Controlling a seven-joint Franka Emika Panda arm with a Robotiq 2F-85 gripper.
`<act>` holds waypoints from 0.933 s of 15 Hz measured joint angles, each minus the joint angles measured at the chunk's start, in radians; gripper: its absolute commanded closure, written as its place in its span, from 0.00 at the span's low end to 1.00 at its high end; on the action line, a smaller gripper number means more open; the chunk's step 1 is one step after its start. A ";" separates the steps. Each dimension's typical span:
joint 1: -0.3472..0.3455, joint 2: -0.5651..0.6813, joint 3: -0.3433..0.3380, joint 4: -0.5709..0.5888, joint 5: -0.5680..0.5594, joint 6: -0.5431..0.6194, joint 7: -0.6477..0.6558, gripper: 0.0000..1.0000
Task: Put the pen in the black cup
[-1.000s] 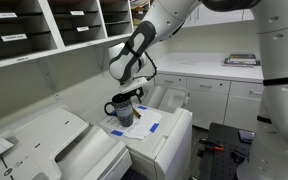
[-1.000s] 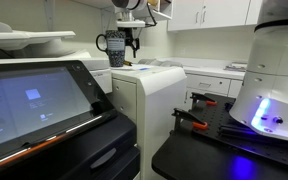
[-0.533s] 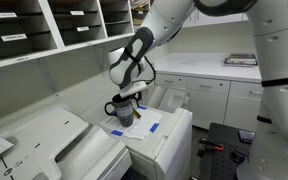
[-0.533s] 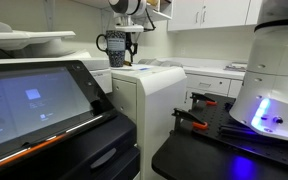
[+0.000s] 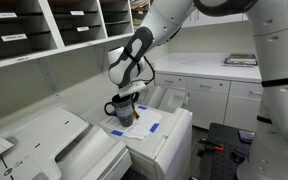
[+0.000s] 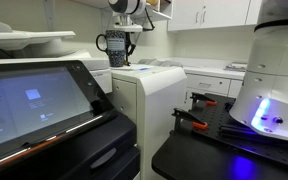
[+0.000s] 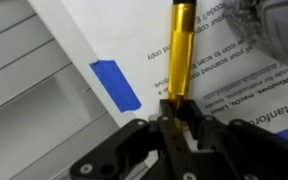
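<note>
Pen (image 7: 178, 50): thin yellow-orange stick, caught at its near end between the fingertips of the gripper (image 7: 174, 110). Jaws are clenched on it. The shaft runs out to one side of the fingertips, crosswise to the hand.

Under the pen, past the fingertips: a white sheet (image 7: 224, 70) with printed lines. A strip of blue tape (image 7: 116, 85) lies off to one side of the shaft, apart from it.

Blurred grey shape at the far corner of the wrist view; cannot tell what it is.

Cup (image 5: 122, 114): black, standing upright on the printer top (image 5: 169, 130), just below the gripper (image 5: 127, 98) in an exterior view. Seen side-on, the cup (image 6: 111, 44) is close beside the gripper (image 6: 134, 42).

Pen small in the exterior view, beside the cup; its tip is not inside the rim.
</note>
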 measured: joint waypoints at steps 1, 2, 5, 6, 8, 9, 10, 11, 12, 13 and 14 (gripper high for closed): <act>0.000 0.000 -0.001 0.000 0.001 0.001 0.000 0.95; 0.000 -0.001 -0.001 0.000 0.004 0.002 0.000 0.95; 0.000 -0.021 0.001 0.002 0.031 0.012 -0.025 0.95; -0.001 -0.037 0.003 0.003 0.047 0.014 -0.051 0.95; -0.002 -0.076 0.007 0.003 0.077 0.012 -0.118 0.95; -0.003 -0.096 0.010 0.003 0.090 0.005 -0.164 0.95; -0.005 -0.114 0.013 0.002 0.092 -0.009 -0.209 0.95; -0.006 -0.131 0.015 0.002 0.091 -0.024 -0.254 0.95; -0.006 -0.147 0.015 -0.001 0.086 -0.037 -0.298 0.95; -0.006 -0.162 0.016 -0.005 0.076 -0.040 -0.340 0.95; -0.006 -0.176 0.016 -0.011 0.065 -0.039 -0.385 0.95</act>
